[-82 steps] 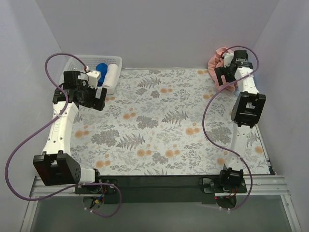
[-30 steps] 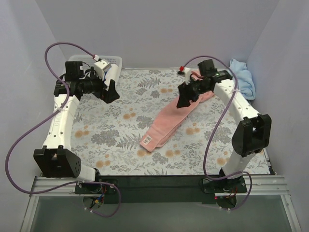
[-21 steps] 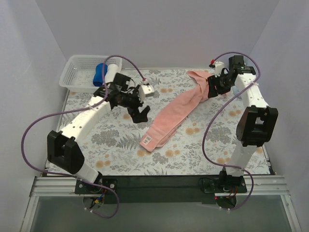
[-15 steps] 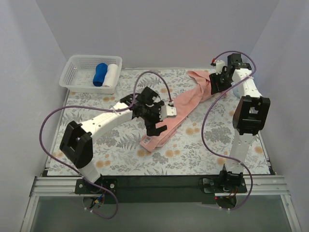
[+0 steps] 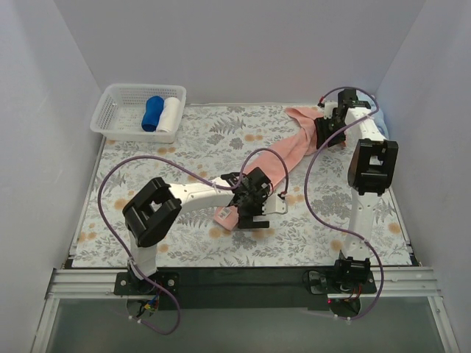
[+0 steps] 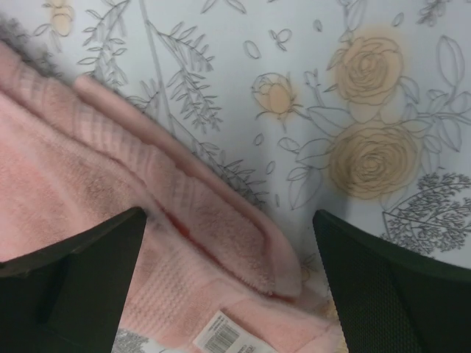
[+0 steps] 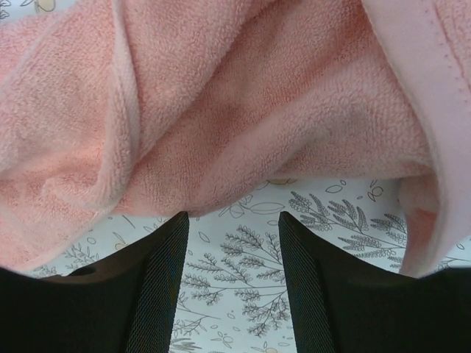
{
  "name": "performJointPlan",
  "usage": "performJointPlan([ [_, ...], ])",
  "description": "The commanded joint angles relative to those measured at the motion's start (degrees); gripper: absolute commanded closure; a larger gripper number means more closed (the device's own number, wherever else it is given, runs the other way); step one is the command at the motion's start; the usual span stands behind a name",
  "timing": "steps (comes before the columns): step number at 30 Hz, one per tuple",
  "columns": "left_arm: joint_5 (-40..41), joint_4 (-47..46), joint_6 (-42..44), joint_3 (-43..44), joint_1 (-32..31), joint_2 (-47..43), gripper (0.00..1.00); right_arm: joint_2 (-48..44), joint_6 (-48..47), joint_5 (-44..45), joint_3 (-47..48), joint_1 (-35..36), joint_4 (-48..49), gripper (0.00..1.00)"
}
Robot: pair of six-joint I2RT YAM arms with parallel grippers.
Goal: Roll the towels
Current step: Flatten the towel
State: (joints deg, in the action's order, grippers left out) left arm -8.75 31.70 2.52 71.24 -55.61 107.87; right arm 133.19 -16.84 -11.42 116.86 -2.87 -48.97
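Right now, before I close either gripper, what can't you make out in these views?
- Light sky-blue terry towel: top view, nearly all hidden behind the right arm; absent from both wrist views.
- Right gripper: right wrist view, the salmon-pink terry towel lies beyond its fingertips, so a pinch cannot be confirmed.
- White barcode tag: left wrist view, cut off by the bottom edge.
- Pink towel's near end: top view, partly covered by the open left gripper.

Robot lab booth: plain white walls (image 5: 243, 44), floral tablecloth (image 5: 184, 147), aluminium mounting rail (image 5: 412, 283).
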Motion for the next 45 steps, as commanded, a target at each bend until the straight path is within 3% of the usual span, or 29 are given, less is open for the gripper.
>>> performJointPlan([
  [1, 6.4, -5.2, 0.5, -0.8, 0.2, 0.2, 0.11, 1.7, 2.1, -0.4, 2.1, 0.1, 2.1, 0.51],
  [3, 7.3, -5.4, 0.5, -1.1, 0.3, 0.8, 0.18, 2.9, 2.7, -1.1, 2.2, 0.1, 2.4, 0.53],
  [5, 7.1, -4.9, 0.6, -1.5, 0.7, 0.6, 0.34, 3.7, 3.0, -1.6, 2.4, 0.2, 2.7, 0.62],
  [6, 6.9, -4.7, 0.6, -2.0, 1.3, 0.2, 0.41, 4.0, 3.0, -2.1, 2.6, 0.2, 2.7, 0.68],
  [7, 6.1, -4.5, 0.5, -2.1, 1.6, -0.6, 0.55, 4.3, 3.0, -2.3, 2.7, 0.3, 2.7, 0.85],
  [8, 5.5, -3.3, 0.5, -2.2, 2.2, -1.2, 0.61, 4.3, 3.1, -2.3, 2.7, 0.3, 2.7, 0.97],
  [9, 4.5, -2.4, 0.5, -2.1, 3.2, -2.6, 0.68, 4.0, 3.0, -2.7, 2.5, 0.2, 2.7, 0.99],
  [10, 3.8, -1.7, 0.3, -2.0, 3.9, -3.4, 0.83, 3.4, 2.8, -3.3, 2.1, 0.2, 2.7, 0.99],
  [13, -0.5, 2.7, 0.6, -1.2, 7.0, -7.9, 0.99, -1.3, 1.8, -6.3, -1.0, 0.2, 2.8, 0.99],
  [21, -9.8, 15.9, 8.7, -3.0, 15.4, -20.9, 1.00, -21.8, -1.6, -13.1, -16.6, 1.1, 2.0, 0.99],
  [27, -12.3, 23.2, 14.8, -8.3, 18.7, -25.4, 1.00, -39.0, -11.3, -11.5, -39.4, 2.8, -2.8, 0.99],
  [32, -11.1, 23.0, 19.0, -13.4, 20.9, -27.5, 1.00, -53.3, -21.1, -6.5, -59.9, 10.0, -7.7, 0.99],
  [36, -8.9, 19.8, 20.8, -15.6, 23.3, -26.1, 1.00, -60.0, -25.0, -2.8, -65.2, 18.1, -10.3, 0.99],
  [37, -9.0, 19.5, 21.2, -15.3, 24.1, -25.6, 1.00, -60.6, -25.7, -2.7, -65.2, 18.6, -11.1, 0.95],
  [38, -9.0, 18.9, 21.6, -15.0, 25.4, -25.1, 0.99, -61.1, -25.9, -2.9, -64.7, 18.7, -12.5, 0.83],
  [39, -9.2, 19.1, 21.6, -14.6, 25.7, -24.0, 0.92, -61.5, -25.8, -1.5, -63.1, 18.5, -13.2, 0.67],
  [40, -9.4, 19.8, 21.6, -13.2, 26.2, -23.7, 0.83, -61.8, -25.6, -1.2, -62.1, 18.3, -13.5, 0.60],
  [41, -11.1, 20.3, 21.6, -12.5, 27.3, -23.6, 0.64, -62.1, -25.4, -0.8, -60.9, 17.7, -13.8, 0.51],
  [42, -11.9, 20.6, 21.6, -11.7, 28.0, -23.8, 0.53, -62.2, -25.5, -1.4, -57.5, 15.5, -13.8, 0.39],
  [43, -12.7, 21.4, 21.6, -10.3, 28.5, -24.1, 0.42, -61.9, -25.7, -2.1, -56.0, 14.1, -13.9, 0.08],
  [44, -13.6, 21.7, 21.4, -9.6, 29.5, -24.5, 0.29, -61.5, -25.7, -2.3, -54.0, 12.9, -13.7, 0.01],
  [45, -14.4, 22.1, 20.9, -8.9, 30.1, -25.1, 0.25, -60.8, -25.5, -2.0, -52.5, 10.6, -13.7, 0.01],
])
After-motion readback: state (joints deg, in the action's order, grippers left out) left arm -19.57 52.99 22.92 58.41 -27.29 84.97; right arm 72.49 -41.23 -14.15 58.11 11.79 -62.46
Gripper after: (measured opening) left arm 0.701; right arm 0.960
